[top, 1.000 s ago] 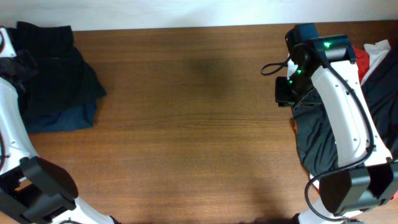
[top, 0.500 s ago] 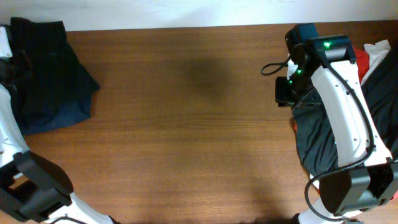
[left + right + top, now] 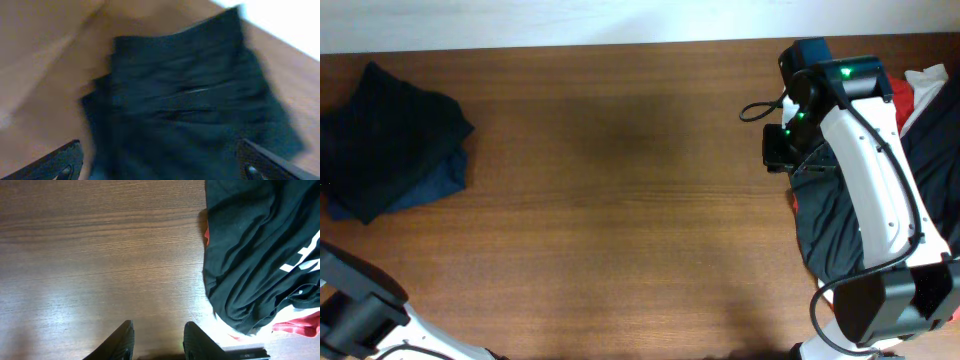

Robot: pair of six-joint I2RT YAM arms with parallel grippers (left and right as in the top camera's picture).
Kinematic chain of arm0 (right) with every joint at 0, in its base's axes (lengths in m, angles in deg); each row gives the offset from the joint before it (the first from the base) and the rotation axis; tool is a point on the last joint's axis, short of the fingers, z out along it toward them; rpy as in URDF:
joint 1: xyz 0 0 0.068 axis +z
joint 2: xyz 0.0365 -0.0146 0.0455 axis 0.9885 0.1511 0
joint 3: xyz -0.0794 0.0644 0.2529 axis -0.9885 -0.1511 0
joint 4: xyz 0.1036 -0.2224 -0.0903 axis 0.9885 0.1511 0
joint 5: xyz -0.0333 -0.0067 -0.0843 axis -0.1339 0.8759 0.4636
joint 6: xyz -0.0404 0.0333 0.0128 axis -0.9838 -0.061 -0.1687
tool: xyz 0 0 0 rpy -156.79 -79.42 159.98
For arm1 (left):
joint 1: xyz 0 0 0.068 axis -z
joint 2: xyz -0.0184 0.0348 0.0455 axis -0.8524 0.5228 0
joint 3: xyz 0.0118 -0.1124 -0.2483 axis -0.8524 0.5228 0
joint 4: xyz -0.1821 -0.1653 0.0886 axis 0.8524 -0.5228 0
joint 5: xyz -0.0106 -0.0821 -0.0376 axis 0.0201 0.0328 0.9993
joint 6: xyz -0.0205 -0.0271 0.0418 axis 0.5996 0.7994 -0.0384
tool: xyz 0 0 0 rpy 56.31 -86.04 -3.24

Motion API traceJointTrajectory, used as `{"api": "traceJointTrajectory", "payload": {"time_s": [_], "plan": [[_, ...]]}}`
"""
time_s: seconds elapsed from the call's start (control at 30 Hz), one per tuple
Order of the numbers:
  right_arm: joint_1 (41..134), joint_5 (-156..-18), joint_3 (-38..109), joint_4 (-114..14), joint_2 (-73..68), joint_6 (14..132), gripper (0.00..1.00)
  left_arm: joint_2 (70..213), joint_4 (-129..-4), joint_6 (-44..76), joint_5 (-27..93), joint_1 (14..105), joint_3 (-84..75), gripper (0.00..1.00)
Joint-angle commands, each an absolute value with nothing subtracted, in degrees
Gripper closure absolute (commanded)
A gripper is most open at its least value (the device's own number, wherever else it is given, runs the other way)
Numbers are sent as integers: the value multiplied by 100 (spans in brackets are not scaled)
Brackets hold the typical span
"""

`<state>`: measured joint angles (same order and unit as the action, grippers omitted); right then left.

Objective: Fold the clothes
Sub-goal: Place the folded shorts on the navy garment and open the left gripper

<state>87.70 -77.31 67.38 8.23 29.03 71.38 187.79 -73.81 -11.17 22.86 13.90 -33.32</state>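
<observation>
Black shorts [image 3: 185, 110] — lying clear of left end effector [image 3: 162, 167] | jaws spread wide

The left arm [image 3: 355, 300] shows in the overhead view only as a dark and white link at the near left corner, and its wrist lies outside that view. The left jaws stand wide apart, their 2 fingers [image 3: 62, 161] at opposite lower corners of the wrist view. The right arm [image 3: 875, 190] reaches from its base at the near right edge toward the far side, with a green light on the wrist. The right jaws are parted by a modest gap, their 2 dark fingers [image 3: 122, 340] gripping nothing.
</observation>
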Motion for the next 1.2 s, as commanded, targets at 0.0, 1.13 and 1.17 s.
{"api": "traceJointTrajectory", "payload": {"time_s": [0.0,1.13,1.17], "plan": [[8751,-7639,6834,843,2827,7156,63,18593,-7328,-929,3432,1886,-3402,3],[8143,-8303,6834,382,2829,7147,19,18516,-9966,-54,1344,4562,-4047,1],[8069,-8386,6834,349,2829,7149,16,18407,-9962,-54,1342,4725,-4047,1]]}}
